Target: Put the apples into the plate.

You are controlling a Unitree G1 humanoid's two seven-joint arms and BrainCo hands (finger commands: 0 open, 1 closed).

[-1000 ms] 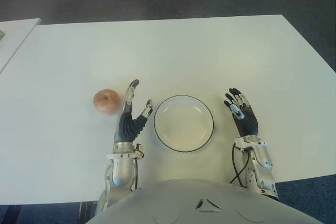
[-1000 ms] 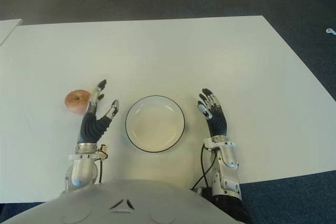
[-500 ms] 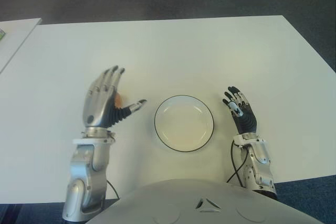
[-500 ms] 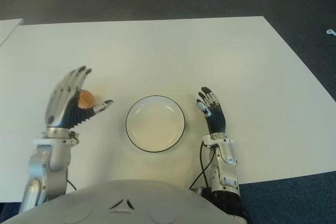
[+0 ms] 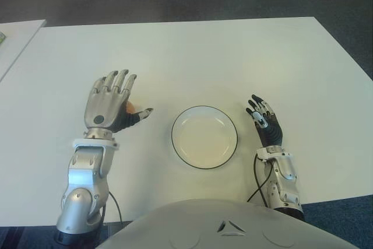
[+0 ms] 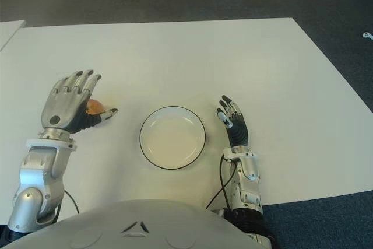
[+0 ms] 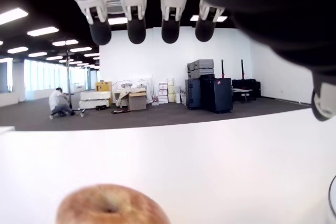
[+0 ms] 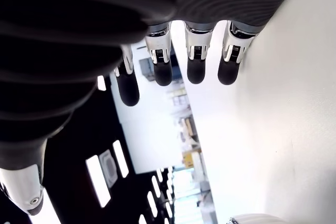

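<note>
I see my left hand (image 5: pixel 109 102) raised over the apple (image 5: pixel 130 107), palm down, fingers (image 7: pixel 136 27) spread apart and holding nothing. From the head camera only a sliver of the apple shows, peeking out beside the thumb. The left wrist view shows the apple (image 7: pixel 112 205) sitting on the white table (image 5: pixel 192 56) below the palm, stem dimple up, fingers extended well above it, not touching it. So the apple is on the table, to the left of the plate (image 5: pixel 204 137), near it but apart, not in it.

The plate is white with a dark rim, round, in front of my torso, between the two hands, nothing in it.

My right hand (image 5: pixel 263 123) shows just right of the plate, fingers (image 8: pixel 195 66) extended and relaxed, gripping nothing; can't tell if it touches the table.

Left wrist view also catches the room behind: stacked boxes (image 7: pixel 168 92), dark cases (image 7: pixel 210 88), a person (image 7: pixel 59 102) crouched on the floor far off
</note>
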